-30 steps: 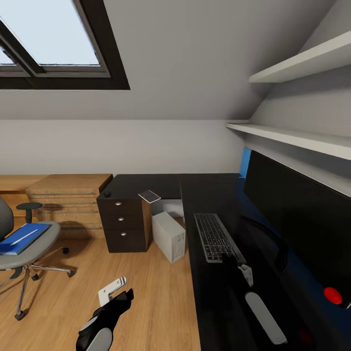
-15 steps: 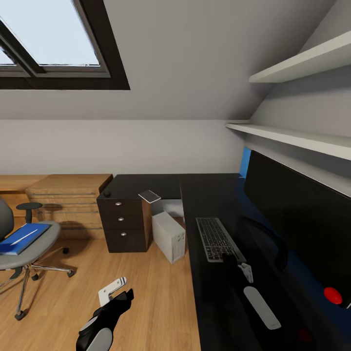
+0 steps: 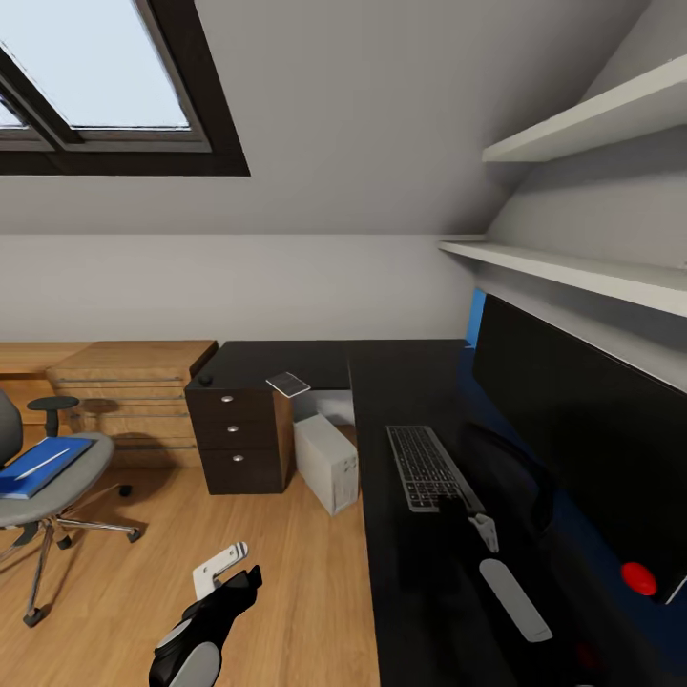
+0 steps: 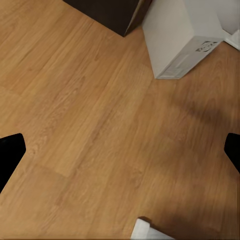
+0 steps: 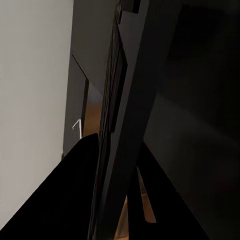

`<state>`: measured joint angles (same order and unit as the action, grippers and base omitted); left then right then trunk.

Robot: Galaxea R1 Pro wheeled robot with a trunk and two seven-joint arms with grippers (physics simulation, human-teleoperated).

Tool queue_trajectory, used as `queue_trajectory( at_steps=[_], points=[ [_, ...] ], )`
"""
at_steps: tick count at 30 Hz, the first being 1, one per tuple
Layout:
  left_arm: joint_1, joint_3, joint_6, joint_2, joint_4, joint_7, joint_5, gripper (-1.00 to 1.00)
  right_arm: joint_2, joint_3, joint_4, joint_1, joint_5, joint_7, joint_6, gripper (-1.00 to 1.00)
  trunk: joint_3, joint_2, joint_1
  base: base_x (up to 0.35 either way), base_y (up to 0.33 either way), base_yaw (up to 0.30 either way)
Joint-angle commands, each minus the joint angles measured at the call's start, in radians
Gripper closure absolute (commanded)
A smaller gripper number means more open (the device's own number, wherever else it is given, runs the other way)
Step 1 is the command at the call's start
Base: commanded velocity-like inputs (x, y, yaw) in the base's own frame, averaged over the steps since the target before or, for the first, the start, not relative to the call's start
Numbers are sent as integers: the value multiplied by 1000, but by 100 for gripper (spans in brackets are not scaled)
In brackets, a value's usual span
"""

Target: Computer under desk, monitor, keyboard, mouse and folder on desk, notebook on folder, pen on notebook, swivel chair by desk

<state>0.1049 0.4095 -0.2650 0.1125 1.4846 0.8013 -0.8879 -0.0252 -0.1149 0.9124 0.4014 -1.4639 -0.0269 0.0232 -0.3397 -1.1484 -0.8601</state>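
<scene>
A two-armed robot stands at the long black bench (image 3: pixel 401 382), its right gripper (image 3: pixel 456 506) clamped on the near end of the flat black-and-grey keyboard (image 3: pixel 427 466), which lies along the bench's front edge in front of the wide black monitor (image 3: pixel 582 439). The left gripper (image 3: pixel 221 572) hangs over the wooden floor (image 3: pixel 286 592), its fingers spread apart and empty; its wrist camera looks down on the white computer tower (image 4: pixel 182 35) standing under the bench. At the room's left side, the blue folder (image 3: pixel 33 466), with a pale pen-like object on top, waits on the seat of the grey swivel chair (image 3: pixel 48 496), well apart from the bench. The step in hand appears to be settling the keyboard beside the monitor: it would be done best by keeping it flat and parallel to the screen, clear of the front edge, and leaving bare surface nearby for the mouse and folder. A small red object (image 3: pixel 637 578) sits near the monitor's base.
</scene>
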Motion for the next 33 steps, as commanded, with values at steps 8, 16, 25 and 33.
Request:
queue_trajectory(
  at_steps=[8,16,25,33],
  points=[
    [1,2,-4,1,2,7,-5,-100,-2,23,-1,0,-10,-25,4,100,-1,-1,0,0,-47,0],
    [1,2,-3,1,2,7,-4,-100,-6,25,-1,0,-10,-28,4,100,-1,-1,0,72,-61,0],
    [1,2,-4,1,2,7,-5,-100,-10,36,-2,0,-8,-28,46,100,-1,-1,0,29,-24,0],
    [1,2,-4,1,2,7,-5,-100,-10,37,-7,3,-7,-28,56,100,-1,-1,0,0,0,0]
  ],
)
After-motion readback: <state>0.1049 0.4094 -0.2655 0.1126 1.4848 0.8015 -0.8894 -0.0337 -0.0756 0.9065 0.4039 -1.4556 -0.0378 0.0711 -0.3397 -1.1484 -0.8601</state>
